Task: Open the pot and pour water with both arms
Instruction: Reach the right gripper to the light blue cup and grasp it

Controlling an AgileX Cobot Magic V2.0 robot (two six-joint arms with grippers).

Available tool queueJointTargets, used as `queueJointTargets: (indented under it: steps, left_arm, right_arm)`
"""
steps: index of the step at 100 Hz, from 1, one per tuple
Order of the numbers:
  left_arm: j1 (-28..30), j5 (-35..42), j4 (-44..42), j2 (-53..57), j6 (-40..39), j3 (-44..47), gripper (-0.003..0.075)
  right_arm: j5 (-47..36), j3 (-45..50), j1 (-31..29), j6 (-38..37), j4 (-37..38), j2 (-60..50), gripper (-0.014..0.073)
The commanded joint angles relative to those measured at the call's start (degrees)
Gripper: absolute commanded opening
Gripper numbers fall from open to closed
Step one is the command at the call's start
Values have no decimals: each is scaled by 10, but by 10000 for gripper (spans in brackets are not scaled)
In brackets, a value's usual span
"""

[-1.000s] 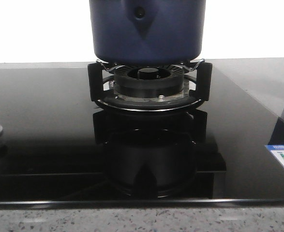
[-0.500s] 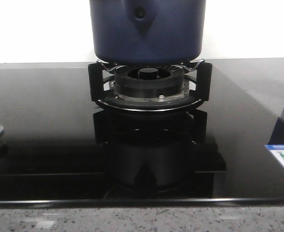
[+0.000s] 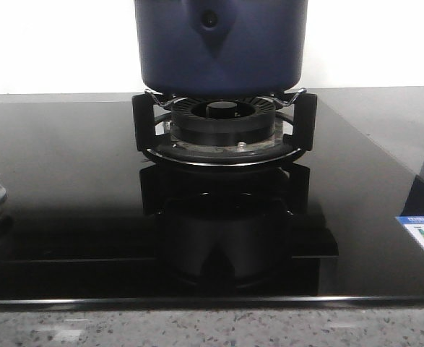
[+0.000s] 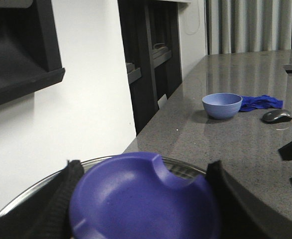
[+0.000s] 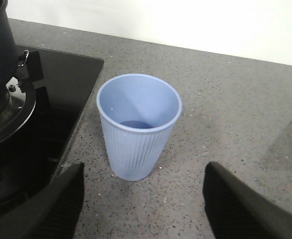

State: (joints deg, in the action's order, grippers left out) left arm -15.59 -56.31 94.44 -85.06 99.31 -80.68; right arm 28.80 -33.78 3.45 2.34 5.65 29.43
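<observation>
In the front view, you see the pot [image 3: 220, 47] seated on the black burner grate [image 3: 224, 126] at the centre of the glossy black cooktop [image 3: 67, 188]. The pot's pointed handle mount with its single rivet faces the camera. Its upper part is cut off by the frame, so you cannot tell whether a lid is on it.

In the left wrist view, the left gripper [image 4: 145, 199] has its two dark fingers spread on either side of a purple knob-like disc [image 4: 146, 196] above a metal-rimmed round piece [image 4: 36, 191]; you cannot tell whether the fingers clamp it. Farther along the grey table [image 4: 235, 144] lie a blue bowl [image 4: 222, 105], a blue cloth [image 4: 261, 102] just beside it, and a dark mouse-shaped object [image 4: 277, 115].

In the right wrist view, the right gripper [image 5: 143, 199] is open, fingers wide apart. A ribbed light-blue cup [image 5: 138, 125] stands upright on the table beyond the fingers, beside the cooktop edge.
</observation>
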Motion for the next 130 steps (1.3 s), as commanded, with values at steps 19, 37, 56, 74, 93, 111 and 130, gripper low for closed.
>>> queueJointTargets:
  steps: [19, 37, 56, 74, 93, 111, 130]
  left_arm:
    - [2, -14, 38, 33, -7, -23, 260]
    - [2, -14, 38, 33, -7, -23, 260]
    - [2, -14, 36, 33, -7, -23, 260]
    - [2, -14, 34, 33, -7, -23, 260]
    - [2, -14, 34, 33, -7, -23, 260]
    - [2, -14, 34, 33, -7, -23, 260]
    - [2, -16, 34, 33, -7, -23, 260]
  right_arm:
    - [-131, 34, 2, 1, 11, 7, 460]
    - [-154, 38, 2, 1, -10, 10, 461]
    - [-230, 86, 2, 1, -10, 27, 461]
    - [-284, 121, 2, 1, -44, 40, 558]
    - [-308, 121, 2, 1, -48, 57, 657]
    - [-359, 121, 2, 1, -48, 106, 657]
    - [-437, 121, -3, 1, -57, 183, 657]
